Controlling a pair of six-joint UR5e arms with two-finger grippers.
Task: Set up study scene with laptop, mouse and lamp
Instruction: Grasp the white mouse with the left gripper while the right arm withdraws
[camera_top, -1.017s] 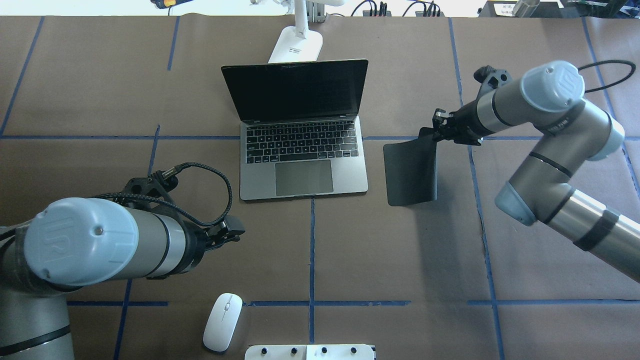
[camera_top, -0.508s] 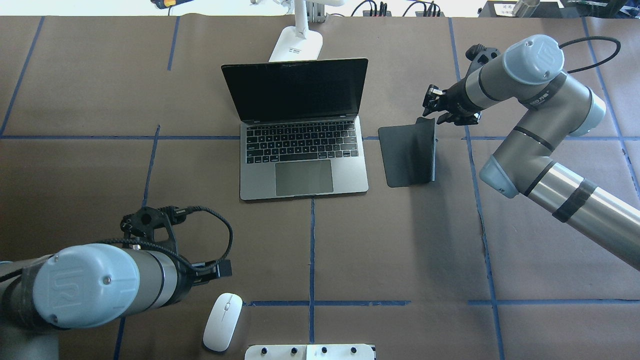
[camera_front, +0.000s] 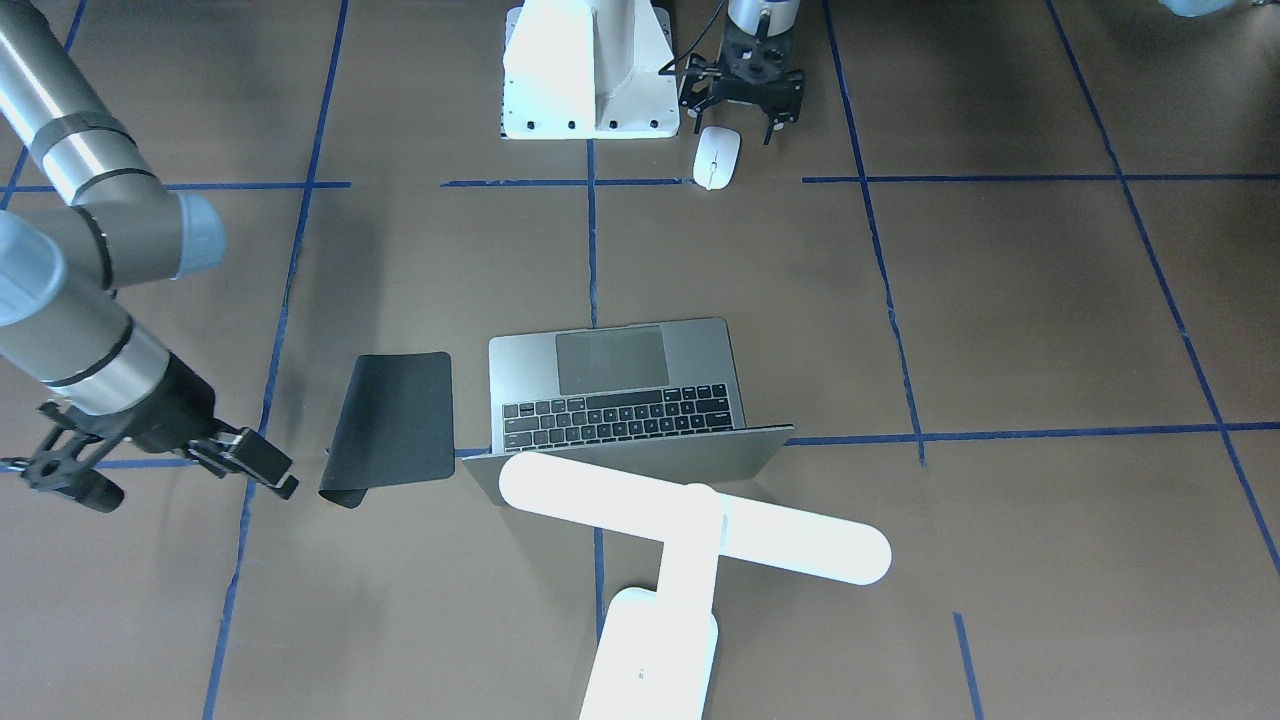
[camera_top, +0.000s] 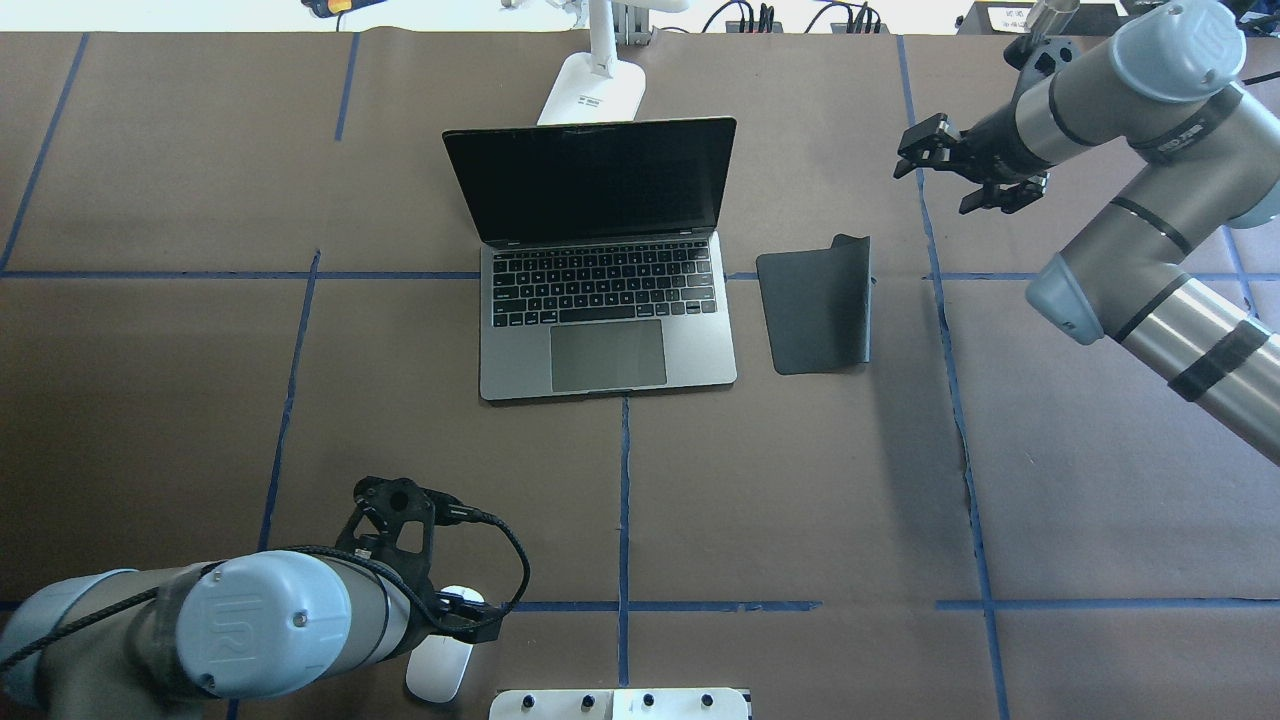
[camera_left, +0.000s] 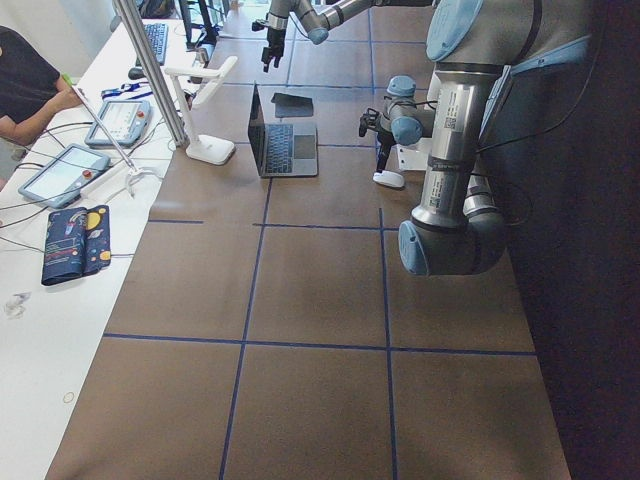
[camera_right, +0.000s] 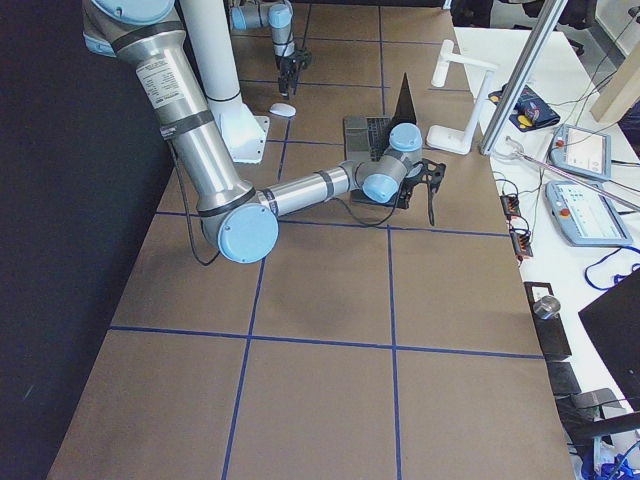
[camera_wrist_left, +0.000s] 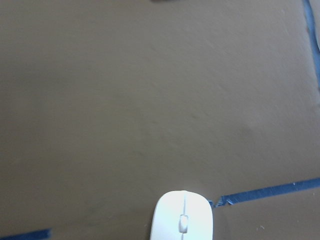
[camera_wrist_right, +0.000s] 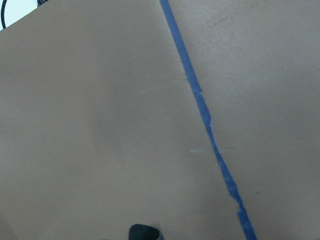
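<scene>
The open grey laptop sits mid-table with its screen up. The white lamp stands behind it; its base shows in the overhead view. The white mouse lies near the robot's base. My left gripper hangs open just over it and partly hides the mouse from overhead. In the left wrist view the mouse is at the bottom centre. My right gripper is open and empty, raised behind and to the right of the black mat.
The black mat lies flat right of the laptop, its right edge curled up, and also shows in the front view. The white bolted pedestal stands beside the mouse. Blue tape lines cross the brown table cover.
The right gripper moved the mat toward the back of the table, let it go and rose back to the far right. The left gripper moved toward the near edge, over the mouse.
</scene>
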